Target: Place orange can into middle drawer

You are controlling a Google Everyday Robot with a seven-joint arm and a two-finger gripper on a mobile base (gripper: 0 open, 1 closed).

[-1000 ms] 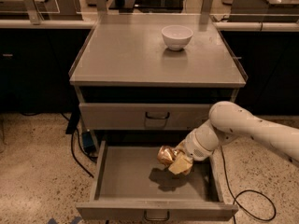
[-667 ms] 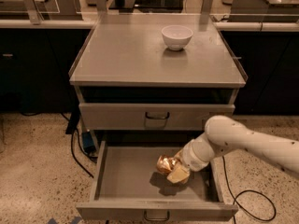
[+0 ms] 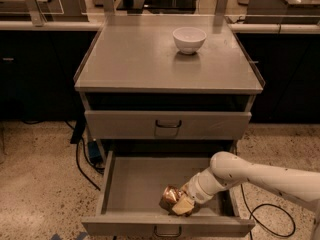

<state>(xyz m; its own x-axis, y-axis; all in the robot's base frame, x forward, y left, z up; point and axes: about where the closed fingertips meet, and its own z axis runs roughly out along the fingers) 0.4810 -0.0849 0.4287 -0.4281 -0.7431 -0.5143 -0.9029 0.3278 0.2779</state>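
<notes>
Orange can is inside the open middle drawer, low over the grey floor, right of centre and just behind the front panel. We cannot tell whether it touches the floor. The gripper is down in the drawer with it, pale fingers clasped on the can's right end. The can lies tilted.

Edges: we note the drawer's low left wall is well apart from the can. The right wall is near the arm, which comes in over the right-hand side and slopes down to the left. The front panel's top edge is just beside the gripper. Bare floor is open to the left of the can and toward the back of the drawer. The upper drawer is shut, its front standing above the back of the open one. A white bowl stands on the cabinet top, back right, away from the rim. A dark cable loops on the ground right of the cabinet.

Against one second ago: we see can and gripper lower, nearer the front panel and slightly further left. The arm's bend has dropped with them. Bowl and both drawers are unchanged.
</notes>
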